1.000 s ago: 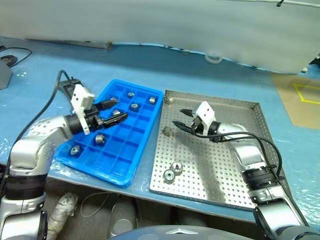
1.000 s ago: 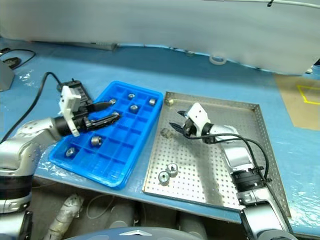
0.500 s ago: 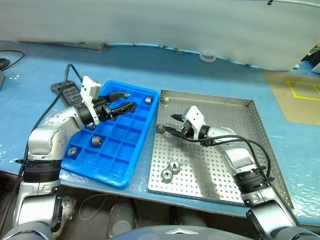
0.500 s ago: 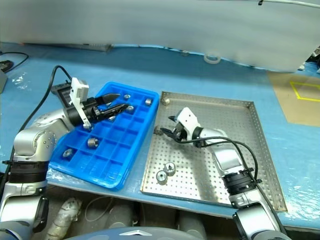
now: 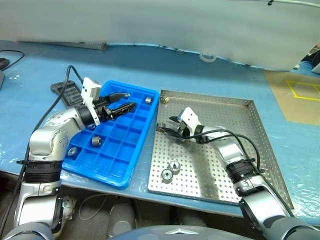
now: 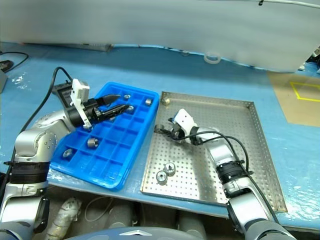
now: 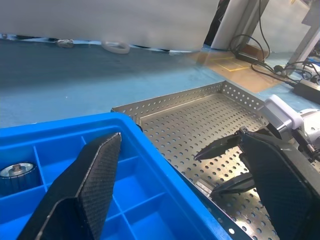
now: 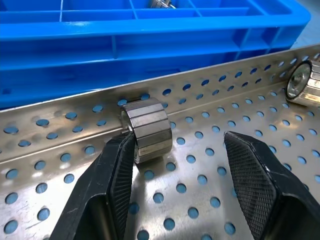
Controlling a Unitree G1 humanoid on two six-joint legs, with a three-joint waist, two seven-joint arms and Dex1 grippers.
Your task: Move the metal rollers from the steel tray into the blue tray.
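My right gripper is open and low over the steel tray, close to its left rim. A metal roller lies on its side against that rim, just ahead of one finger and partly inside the gap. Another roller sits farther along the rim, and two more lie near the tray's front. My left gripper hangs open and empty over the far part of the blue tray. Rollers sit in several of its compartments.
A dark grey controller with a cable lies left of the blue tray. A roll of tape rests at the back. Brown board with yellow tape lies at the right. Both trays stand near the table's front edge.
My right gripper has sunk beside the roller at the left rim. The left gripper has stayed over the blue tray, still open.
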